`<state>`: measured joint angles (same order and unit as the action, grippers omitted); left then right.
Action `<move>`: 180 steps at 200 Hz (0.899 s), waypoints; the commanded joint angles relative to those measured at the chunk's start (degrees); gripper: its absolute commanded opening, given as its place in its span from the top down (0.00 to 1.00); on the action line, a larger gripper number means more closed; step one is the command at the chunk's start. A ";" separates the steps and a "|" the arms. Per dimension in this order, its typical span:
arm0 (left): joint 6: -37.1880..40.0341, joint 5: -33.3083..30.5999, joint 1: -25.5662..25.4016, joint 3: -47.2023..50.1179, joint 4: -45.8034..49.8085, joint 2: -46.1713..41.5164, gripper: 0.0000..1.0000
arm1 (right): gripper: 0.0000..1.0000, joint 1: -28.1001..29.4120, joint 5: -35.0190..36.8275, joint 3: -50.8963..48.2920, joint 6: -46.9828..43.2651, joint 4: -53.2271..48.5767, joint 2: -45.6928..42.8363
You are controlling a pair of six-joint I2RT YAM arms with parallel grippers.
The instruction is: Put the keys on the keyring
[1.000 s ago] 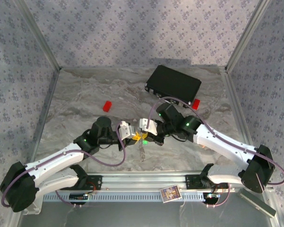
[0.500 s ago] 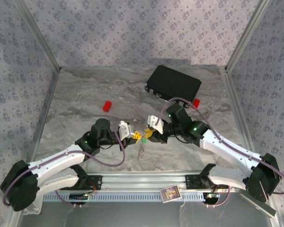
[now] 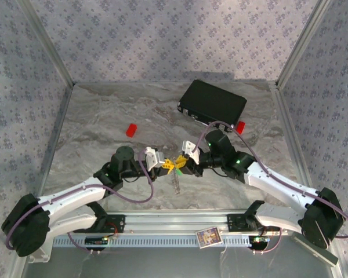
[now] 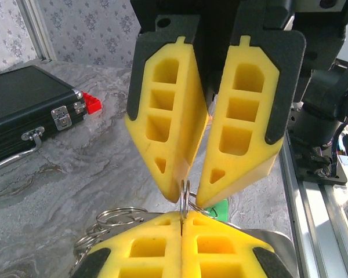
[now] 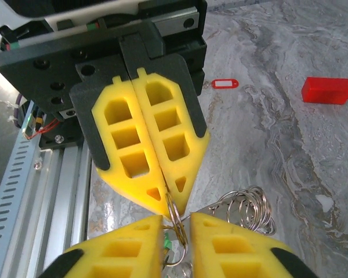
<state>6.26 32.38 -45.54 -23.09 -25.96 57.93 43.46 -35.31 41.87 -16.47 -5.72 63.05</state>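
Note:
My left gripper (image 4: 181,215) is shut on the keyring (image 4: 185,194), a thin metal split ring held upright at its fingertips. The right gripper (image 5: 177,225) is open, with one yellow pad on each side of that keyring (image 5: 175,213). A smaller ring hooks onto the keyring and carries the green key (image 4: 220,209), which hangs just behind the pads (image 5: 167,244). A red-and-white key (image 5: 223,84) lies flat on the table near the red block at mid left. In the top view the two grippers (image 3: 165,164) (image 3: 182,164) meet tip to tip at the table's middle front.
A bunch of linked metal rings (image 4: 113,215) (image 5: 249,207) dangles beside the grippers. The black case (image 3: 212,102) lies at the back right with a red block (image 3: 240,126) at its corner. Another red block (image 3: 131,129) sits at mid left. The metal rail (image 3: 174,223) runs along the near edge.
The right gripper, shut a second ago, has opened its jaws and now straddles the ring. Its arm drew back to the right a little. The left gripper stays shut.

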 commanded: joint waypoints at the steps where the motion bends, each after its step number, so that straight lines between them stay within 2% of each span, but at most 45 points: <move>1: -0.72 2.29 -0.42 0.05 -3.76 -0.06 1.00 | 0.87 -0.13 -1.51 -0.47 0.91 1.07 0.06; 36: -0.20 1.81 -0.48 -0.37 -2.54 -0.58 1.00 | 1.00 -0.12 -1.76 0.68 -0.32 -1.03 0.15; 45: -0.04 1.57 -0.47 -0.58 -1.83 -0.82 0.95 | 1.00 -0.13 -1.71 1.25 -1.06 -2.23 0.23; 58: 0.50 0.86 -0.43 -1.17 0.16 -1.39 0.82 | 1.00 -0.05 -1.53 2.58 -2.54 -4.51 0.41; 76: 2.52 -0.09 -0.51 -2.53 4.93 -2.34 0.76 | 1.00 0.04 -0.77 4.82 -5.06 -8.35 0.80; 100: 4.61 -0.83 -0.46 -4.18 10.11 -2.86 0.76 | 1.00 0.78 0.73 8.47 -8.96 -14.81 2.26; 180: 5.23 1.00 -0.50 -5.96 11.70 -1.66 0.79 | 1.00 3.28 2.77 15.22 -14.50 -22.40 6.31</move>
<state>10.07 31.81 -45.56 -26.59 -15.11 56.01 45.91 -33.08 53.71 -28.10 -24.49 68.47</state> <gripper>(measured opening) 0.222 0.051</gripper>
